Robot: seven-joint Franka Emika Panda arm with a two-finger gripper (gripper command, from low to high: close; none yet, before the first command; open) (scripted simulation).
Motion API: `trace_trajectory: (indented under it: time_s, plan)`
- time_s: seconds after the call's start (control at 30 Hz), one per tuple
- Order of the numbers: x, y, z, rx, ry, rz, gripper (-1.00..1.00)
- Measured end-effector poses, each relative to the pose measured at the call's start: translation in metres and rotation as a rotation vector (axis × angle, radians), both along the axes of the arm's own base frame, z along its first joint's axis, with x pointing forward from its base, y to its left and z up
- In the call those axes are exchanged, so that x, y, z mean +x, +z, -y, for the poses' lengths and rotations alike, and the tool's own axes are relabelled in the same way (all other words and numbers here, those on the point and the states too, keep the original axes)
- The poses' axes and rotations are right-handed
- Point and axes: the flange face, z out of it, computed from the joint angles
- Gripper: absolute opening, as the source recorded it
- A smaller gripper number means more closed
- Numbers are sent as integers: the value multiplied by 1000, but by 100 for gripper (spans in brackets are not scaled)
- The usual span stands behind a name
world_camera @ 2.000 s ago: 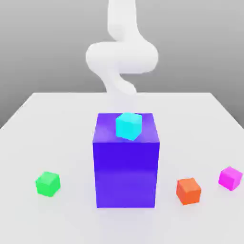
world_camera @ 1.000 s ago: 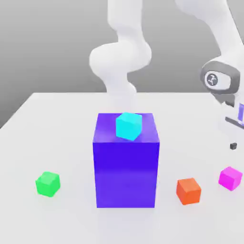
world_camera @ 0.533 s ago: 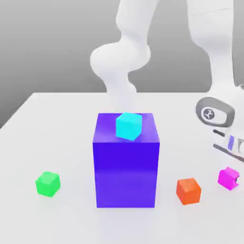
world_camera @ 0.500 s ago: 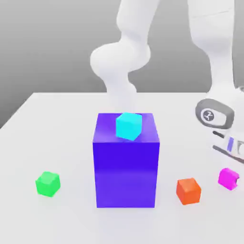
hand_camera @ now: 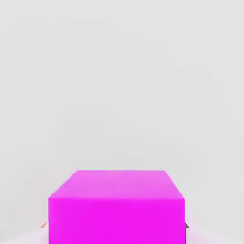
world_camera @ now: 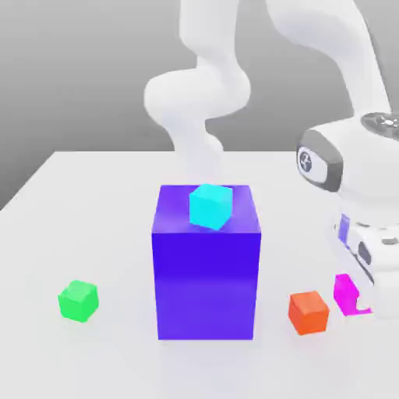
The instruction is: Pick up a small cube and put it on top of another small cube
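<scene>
The white table (world_camera: 93, 203) spreads across the lower two thirds of the exterior view, grey wall behind it. The white robot arm (world_camera: 204, 93) comes down from the top centre, loops behind the middle, and a second stretch of it drops along the right edge of the frame, ending in a wrist with a grey ring and a small round emblem too small to read.

The big blue-purple block (world_camera: 206, 261) stands in the centre of the frame. On its top face sits a cyan cube (world_camera: 210, 206), turned slightly.

At the lower right, the gripper (world_camera: 352, 294) reaches down to the pink cube (world_camera: 345, 293), closed tight on it; the cube sits low by the table, and whether it touches the surface I cannot tell. In the hand view the pink cube (hand_camera: 116, 207) sits close up against the pale table.

Just left of it on the table stands the orange cube (world_camera: 308, 312), near but apart.

The green cube (world_camera: 78, 301) rests at the lower left, well apart from the rest, on the far side of the big block from the pink one.

No cube carries any label or writing.
</scene>
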Motion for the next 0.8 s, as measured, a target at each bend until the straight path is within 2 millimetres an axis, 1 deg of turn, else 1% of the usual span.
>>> trace_trajectory:
  time_s: [0.1, 0.23, 0.3, 0.4, 0.5, 0.57, 0.6, 0.63, 0.8]
  plan:
    - [25, 8, 43, 36, -195, -7, -100]
    - [51, 23, 103, 96, -441, -4, -100]
    - [60, 31, 142, 124, -531, 6, -100]
    - [66, 44, 210, 165, -662, 27, -100]
    - [58, 56, 291, 197, -764, 57, -100]
    - [45, 63, 341, 217, -816, 78, -100]
    - [37, 65, 362, 220, -823, 86, -100]
    - [30, 64, 375, 214, -798, 89, -100]
    - [-2, 55, 408, 157, -551, 77, -100]
